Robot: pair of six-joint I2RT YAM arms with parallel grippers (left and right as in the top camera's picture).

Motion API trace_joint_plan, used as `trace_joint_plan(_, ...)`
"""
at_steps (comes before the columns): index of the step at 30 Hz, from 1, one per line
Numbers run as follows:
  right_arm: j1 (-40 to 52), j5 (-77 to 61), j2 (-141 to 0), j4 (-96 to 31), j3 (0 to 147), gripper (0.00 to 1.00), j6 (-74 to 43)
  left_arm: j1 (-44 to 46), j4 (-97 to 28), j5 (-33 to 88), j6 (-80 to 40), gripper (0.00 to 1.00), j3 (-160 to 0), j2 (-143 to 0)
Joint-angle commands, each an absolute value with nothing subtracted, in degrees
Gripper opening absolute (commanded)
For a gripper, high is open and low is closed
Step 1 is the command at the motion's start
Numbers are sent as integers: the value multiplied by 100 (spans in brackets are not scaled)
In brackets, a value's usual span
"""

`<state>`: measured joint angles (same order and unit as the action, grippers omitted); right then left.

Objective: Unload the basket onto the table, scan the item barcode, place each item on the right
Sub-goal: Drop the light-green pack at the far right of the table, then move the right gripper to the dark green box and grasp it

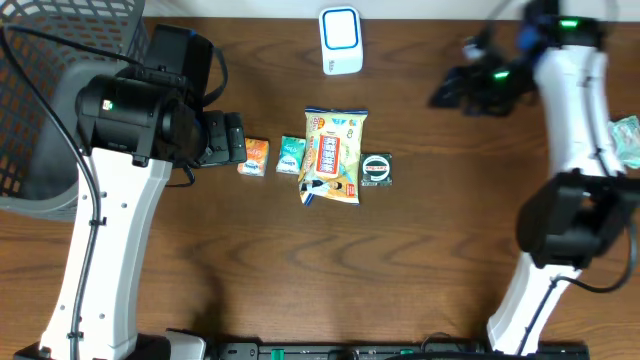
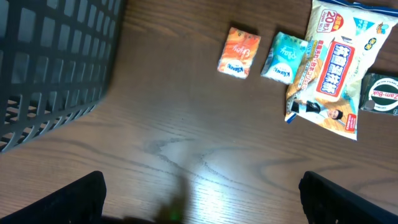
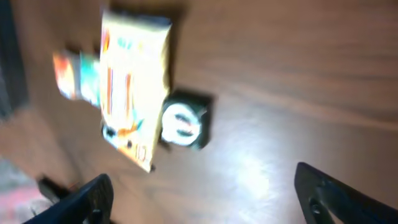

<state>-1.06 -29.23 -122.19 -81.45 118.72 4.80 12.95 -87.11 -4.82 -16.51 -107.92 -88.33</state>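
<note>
Four items lie in a row mid-table: an orange tissue pack [image 2: 239,52], a teal tissue pack [image 2: 285,57], a wipes pack [image 2: 333,68] marked "20", and touching it a black box [image 2: 380,93] whose round label reads "Zam-Bu"; the tissue packs' writing is too small to read. The white scanner [image 1: 340,40] stands apart behind them. The left gripper [image 2: 205,202] and the right gripper [image 3: 205,196] both hang above the wood with fingers spread wide, holding nothing.

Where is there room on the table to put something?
Free: the bare wood between the wipes pack and the table's near edge, and between wipes pack and scanner. Crowded: the middle row of orange packet, teal packet, wipes pack and black box.
</note>
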Motion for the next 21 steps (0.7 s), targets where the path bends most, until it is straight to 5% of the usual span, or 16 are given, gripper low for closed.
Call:
trace_joint_plan(1, 528, -1994, -12269, -8283, 11631, 94, 373, 1297, -8737, -510, -1682, 98, -10774, -8836)
trace_joint_plan(6, 1236, -1072, -12269, -8077, 11030, 98, -443, 1297, -8737, -510, -1682, 98, -10774, -8836)
trace_joint_plan(21, 1997, -1262, -12269, -6488, 9769, 99, -1365, 1297, -8739, -510, -1682, 98, -10774, -8836)
